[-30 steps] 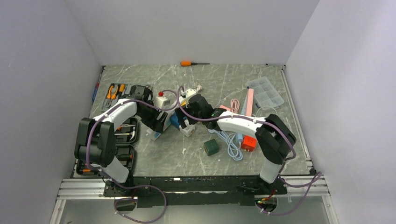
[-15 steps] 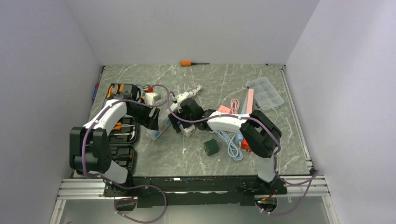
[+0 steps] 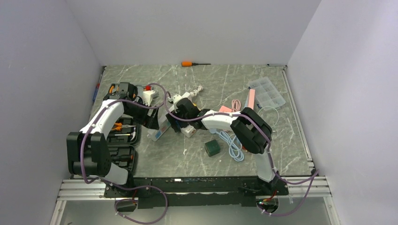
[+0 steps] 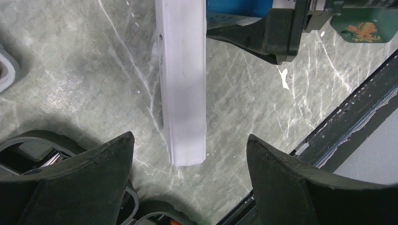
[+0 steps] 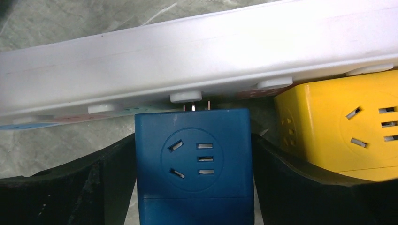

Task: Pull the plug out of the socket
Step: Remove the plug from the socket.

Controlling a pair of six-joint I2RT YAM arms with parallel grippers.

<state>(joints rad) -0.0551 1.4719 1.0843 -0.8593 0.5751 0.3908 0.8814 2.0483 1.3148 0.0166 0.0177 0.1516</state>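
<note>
R gripper (image 5: 193, 157) is clamped on the blue plug (image 5: 195, 140), 1 finger per side. Plug sits against long side of white power strip (image 4: 183, 70) approx mid-table, prongs (image 5: 199, 107) showing in a thin gap, w/ yellow cube adapter (image 5: 338, 126) just beside it on same strip. L gripper (image 4: 187, 140) has jaws wide apart, strip's end between them, fingers clear of its sides.
</note>
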